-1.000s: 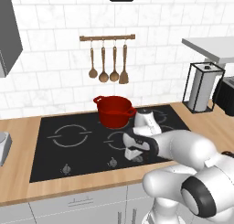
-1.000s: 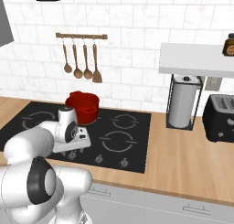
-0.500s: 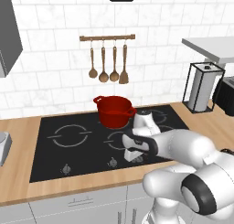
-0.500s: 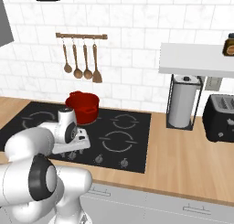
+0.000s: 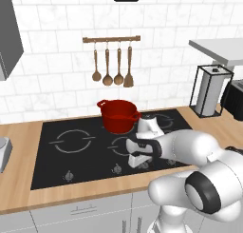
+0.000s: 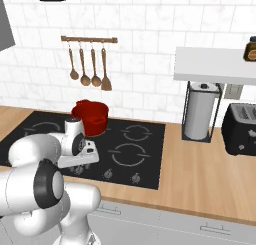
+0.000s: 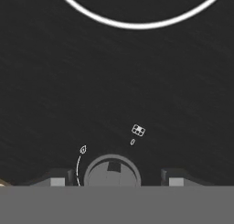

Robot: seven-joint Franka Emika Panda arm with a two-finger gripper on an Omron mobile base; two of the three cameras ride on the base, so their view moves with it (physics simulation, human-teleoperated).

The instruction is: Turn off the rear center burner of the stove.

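The gripper (image 7: 109,178) is down at the front row of knobs on the stove (image 5: 71,172), its two dark fingertips (image 7: 57,178) standing either side of one round grey knob (image 7: 112,173) with a clear gap on each flank. So the jaws are open wide enough to straddle the knob and have hold of nothing as far as the hand view shows; no pad touches the knob's rim.

In the hand view the knob sits at 6 o'clock, with a thin white arc at its 9 o'clock side, a tiny flame mark at about 10 o'clock and a small burner-layout icon (image 7: 138,130) at about 1 o'clock. A broad white ring (image 7: 137,24) curves across at 12 o'clock.

From the left base view the gripper (image 5: 138,160) hangs over the knob row toward the 5 o'clock corner of the glass. The red pot (image 5: 118,115) stands at 12 o'clock on the cooktop, and the rear center burner lies under it, so little of its marking can be made out.

Progress, as I judge it: the approach is done and the hand is lined up on a knob, but closing, twisting to off and letting go are all left. Whether this knob is the one for the rear center burner I cannot tell for sure; the icon is too small to read.
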